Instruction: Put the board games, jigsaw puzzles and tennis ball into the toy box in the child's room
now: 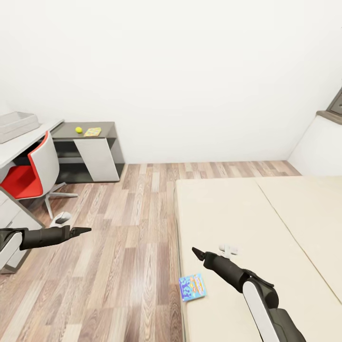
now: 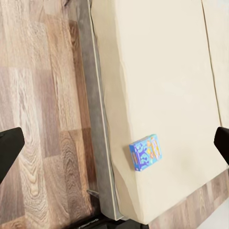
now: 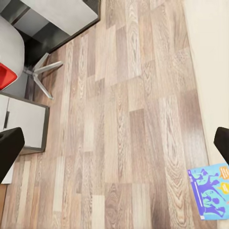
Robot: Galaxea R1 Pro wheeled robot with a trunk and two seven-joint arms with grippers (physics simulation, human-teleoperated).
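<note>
The blue board game (image 1: 192,287) was lying flat right at the edge of the bed (image 1: 266,228) that faces the floor, so that one hadn't been collected yet. The right gripper (image 1: 195,251) hovered over the mattress close to it, and going by its wrist view the fingers were spread wide with nothing between them. The left gripper (image 1: 85,230) hung out over the wood floor (image 1: 133,228), well apart from the bed, and its wrist view showed the jaws parted and empty too, with the blue box (image 2: 145,152) sitting near the mattress edge. Further out, the tennis ball (image 1: 78,129) and a flat colourful box (image 1: 92,131), too small for me to tell which one, were side by side on the lower dark section of the table (image 1: 102,127). The toy box (image 1: 16,124) sat on the pale desktop by the red chair (image 1: 28,175), and I couldn't see inside it from here. My read: the job was barely started, if at all. I only saw one game on the bed, so the second may have been out of frame.
</note>
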